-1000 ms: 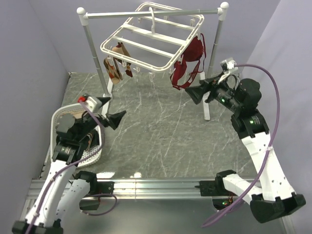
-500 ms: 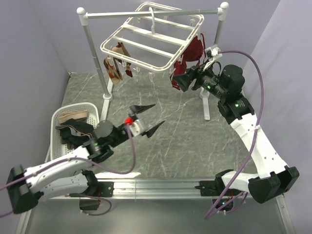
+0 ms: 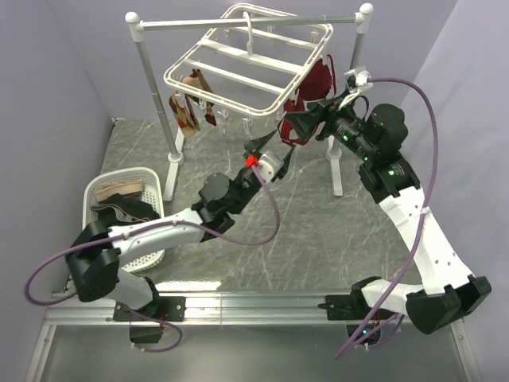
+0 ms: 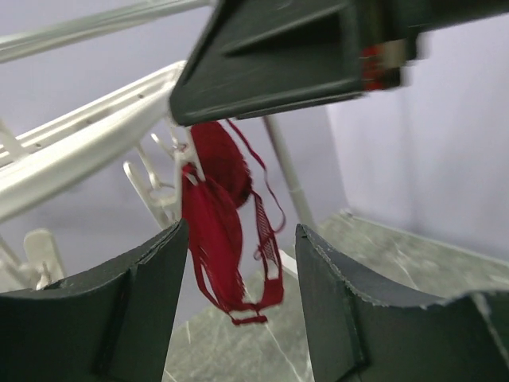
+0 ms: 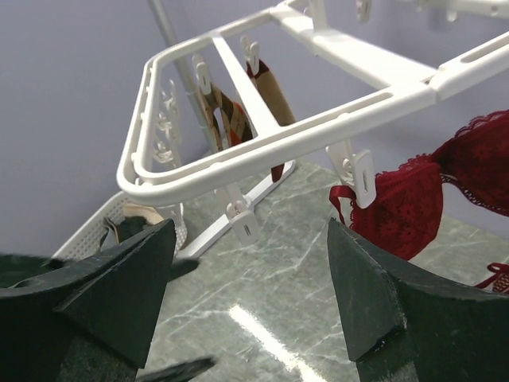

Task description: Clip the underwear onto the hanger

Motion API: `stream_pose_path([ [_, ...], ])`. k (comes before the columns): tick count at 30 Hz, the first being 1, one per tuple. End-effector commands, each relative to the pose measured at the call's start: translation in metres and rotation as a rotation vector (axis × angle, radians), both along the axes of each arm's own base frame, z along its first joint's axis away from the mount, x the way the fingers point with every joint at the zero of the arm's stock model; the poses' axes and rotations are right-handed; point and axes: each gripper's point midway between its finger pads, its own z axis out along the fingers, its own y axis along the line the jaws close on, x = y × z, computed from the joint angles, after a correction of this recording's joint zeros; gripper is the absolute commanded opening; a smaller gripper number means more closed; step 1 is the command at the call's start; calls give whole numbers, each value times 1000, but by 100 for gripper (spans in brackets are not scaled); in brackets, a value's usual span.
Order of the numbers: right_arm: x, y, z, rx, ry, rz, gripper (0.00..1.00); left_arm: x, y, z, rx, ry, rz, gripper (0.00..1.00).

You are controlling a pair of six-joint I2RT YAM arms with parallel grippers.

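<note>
I have both arms raised under the hanger (image 3: 223, 96), which hangs tilted by its hook from the top bar of the white rail stand (image 3: 199, 22). The left gripper (image 3: 269, 150) sits low beneath the frame's right end with its 2 fingers moderately apart and nothing between them. In its wrist view I see the dark red bra (image 3: 314, 83) through the gap, well beyond the fingertips. The right gripper (image 3: 296, 125) is just beside that bra, jaws wide and empty. Its own camera looks along the frame's near rail and the small clips dangling from it. The underwear (image 3: 127, 208) is on the hanger. It hangs at the frame's right end. A tan-and-red argyle garment (image 3: 188, 111) hangs clipped at the frame's left end.
</note>
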Motion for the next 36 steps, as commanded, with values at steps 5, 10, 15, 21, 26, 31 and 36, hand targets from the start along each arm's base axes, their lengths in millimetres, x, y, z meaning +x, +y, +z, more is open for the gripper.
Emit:
stream_pose_path([
  [5,-16,-18,48,59,-68,-68,84,34,15,40,-213,30,162,62],
  [10,-14,-15,44,58,-33,-39,84,47,17,35,-235,65,196,61],
  [15,-11,-11,34,37,-14,29,82,55,23,33,-244,87,203,60],
  [21,-2,-21,25,50,32,41,82,61,24,38,-236,49,159,64],
  [26,0,-24,22,48,45,47,82,62,20,40,-239,24,136,61],
  [31,-2,-25,18,44,45,65,82,61,15,42,-233,-5,114,58],
  [36,1,-27,13,31,45,87,82,54,9,47,-206,-13,40,47],
])
